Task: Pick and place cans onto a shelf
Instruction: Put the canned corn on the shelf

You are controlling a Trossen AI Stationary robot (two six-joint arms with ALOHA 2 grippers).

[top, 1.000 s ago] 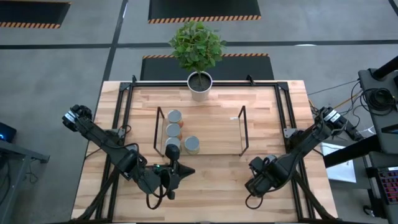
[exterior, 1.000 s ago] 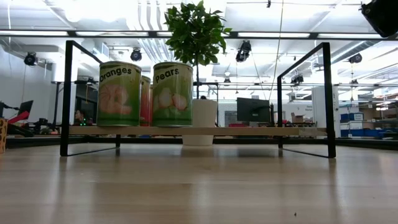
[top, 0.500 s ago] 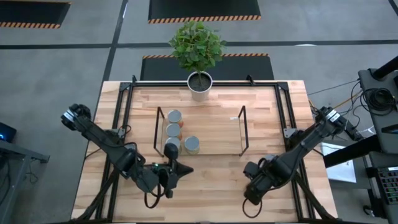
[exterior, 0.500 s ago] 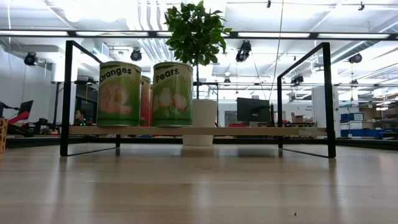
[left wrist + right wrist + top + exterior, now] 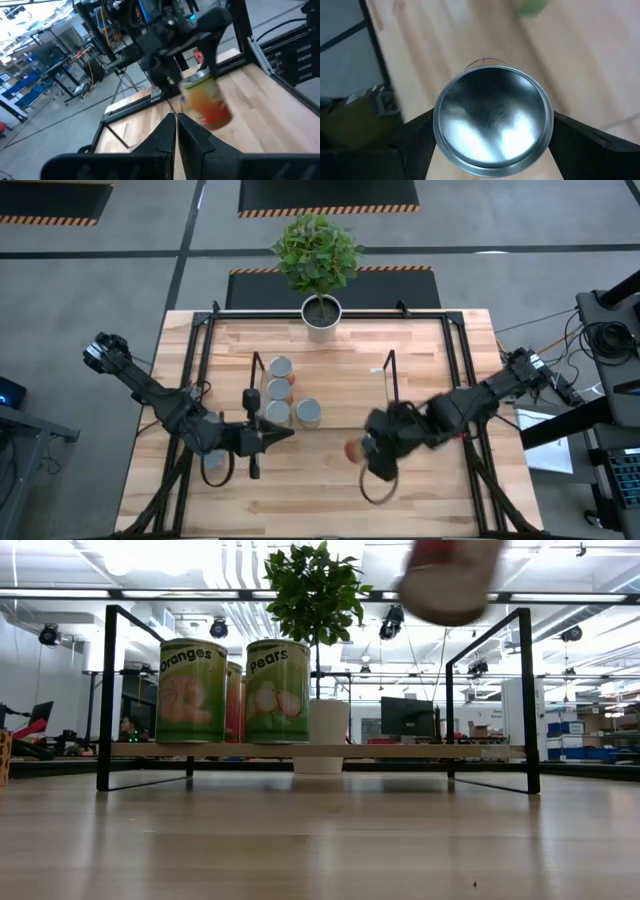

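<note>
The right gripper has a can clamped between its fingers, carried in the air just in front of the shelf, toward its right half. The right wrist view looks straight onto the can's shiny round end, a dark finger hugging it on each side. So this is the carry step: the can is off the table and not yet placed.

Across the table, the left gripper waits near the shelf's near left corner, fingers pressed together on nothing. Its wrist camera looks over at the right arm and shows the can's orange and yellow label.

On the shelf board four cans already stand at the left end: three in a column, one just to their right. The low view reads "Oranges" and "Pears" on the front two.

Next, I'd judge, the right arm must lift the can over the board, clear of the wire end frame on the right, pick a bare patch beside the others, and set it down upright before letting go.

Hard to make out: the carried can is blurred in the low view and cut off by the top edge. Its label can't be read. The cans behind the front pair are mostly hidden at table height.
</note>
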